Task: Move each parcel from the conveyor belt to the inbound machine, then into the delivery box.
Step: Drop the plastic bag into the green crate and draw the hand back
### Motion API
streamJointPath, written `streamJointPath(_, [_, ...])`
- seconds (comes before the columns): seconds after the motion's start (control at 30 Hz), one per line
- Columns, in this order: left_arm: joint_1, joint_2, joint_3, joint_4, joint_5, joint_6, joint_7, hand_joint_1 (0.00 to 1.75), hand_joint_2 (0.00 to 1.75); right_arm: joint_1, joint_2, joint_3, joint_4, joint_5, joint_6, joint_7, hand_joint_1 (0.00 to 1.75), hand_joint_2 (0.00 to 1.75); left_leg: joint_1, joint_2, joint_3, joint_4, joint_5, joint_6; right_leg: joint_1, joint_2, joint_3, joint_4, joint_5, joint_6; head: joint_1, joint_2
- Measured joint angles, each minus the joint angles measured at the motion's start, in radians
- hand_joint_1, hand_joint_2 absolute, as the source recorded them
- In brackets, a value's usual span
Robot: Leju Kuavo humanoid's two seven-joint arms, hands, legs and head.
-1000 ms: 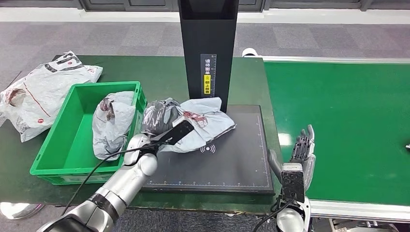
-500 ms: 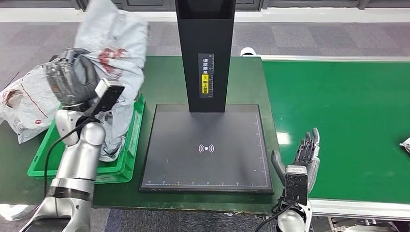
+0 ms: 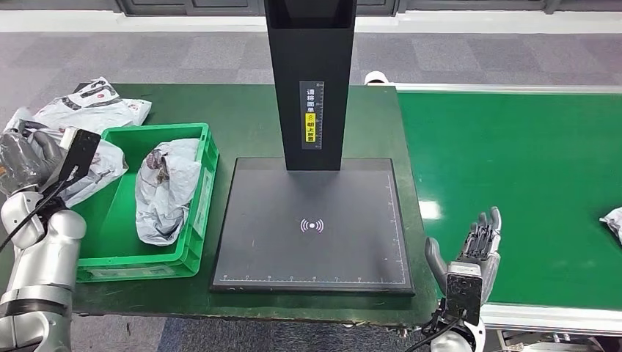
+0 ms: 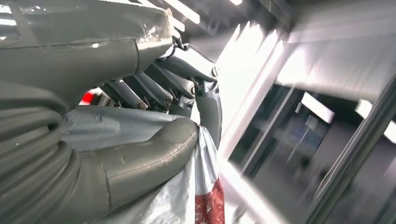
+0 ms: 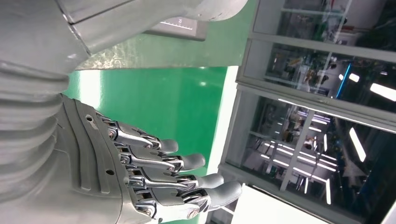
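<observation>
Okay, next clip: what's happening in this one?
The humanoid is sorting parcels. Its left robot hand grips a grey plastic parcel at the left edge of the green delivery box, where one parcel already lies. The black scanner pad is bare. The right robot hand hangs open, fingers spread, at the near edge of the green conveyor belt, where another parcel sits at the far right.

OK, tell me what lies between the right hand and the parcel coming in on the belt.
Nothing: in the head view only bare green belt separates the right hand from the parcel.
</observation>
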Motion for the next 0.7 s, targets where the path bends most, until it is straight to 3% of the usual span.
streamJointPath(0.07, [0.019,0.033,-0.024,0.035,-0.005,-0.15,0.024,1.75,1.75,0.003,0.0,-0.006,-0.006,0.011,0.015,0.0,0.0,1.75,0.0,0.0,0.0,0.0,0.0,0.0,-0.001,0.0,0.0,0.0,0.0,0.0,0.0,0.0])
streamJointPath(0.1, [0.03,0.05,-0.04,0.058,-0.009,-0.244,0.025,1.62,1.75,0.003,0.0,-0.01,-0.008,0.019,0.027,0.002,0.0,1.75,0.0,0.0,0.0,0.0,-0.001,0.0,-0.001,0.0,0.0,0.0,0.0,0.0,0.0,0.0])
streamJointPath(0.2, [0.058,0.101,-0.089,0.136,0.011,-0.484,-0.062,0.31,1.75,0.003,0.0,-0.023,-0.01,0.048,0.067,0.017,0.0,1.75,0.0,0.0,0.0,0.0,-0.001,-0.001,0.0,0.0,0.0,0.0,-0.001,-0.001,0.0,0.0])
streamJointPath(0.23, [0.059,0.117,-0.103,0.157,0.026,-0.537,-0.102,0.0,1.75,0.003,0.0,-0.028,-0.01,0.06,0.077,0.025,0.0,1.75,0.0,0.0,0.001,0.0,-0.001,-0.001,0.0,0.0,0.0,0.0,-0.001,-0.001,0.0,0.0])
streamJointPath(0.3, [0.047,0.142,-0.127,0.191,0.068,-0.591,-0.153,0.0,1.75,0.007,0.0,-0.041,-0.016,0.087,0.092,0.045,0.0,1.75,-0.001,-0.003,0.003,0.0,-0.001,-0.001,-0.002,-0.003,0.002,0.0,-0.002,-0.001,0.0,0.0])
streamJointPath(0.57, [0.004,0.142,-0.16,0.229,0.235,-0.62,-0.164,0.0,1.75,0.04,0.006,-0.082,-0.069,0.149,0.121,0.077,0.0,1.75,-0.001,-0.005,0.005,-0.001,0.0,-0.003,-0.001,-0.005,0.004,0.0,-0.002,-0.004,0.0,0.0])
streamJointPath(0.7, [-0.01,0.1,-0.153,0.206,0.427,-0.549,-0.183,0.0,0.0,0.05,0.018,-0.094,-0.09,0.168,0.134,0.09,0.0,1.75,0.001,-0.005,0.004,-0.001,0.002,-0.005,-0.001,-0.006,0.003,0.0,0.0,-0.005,0.0,0.0])
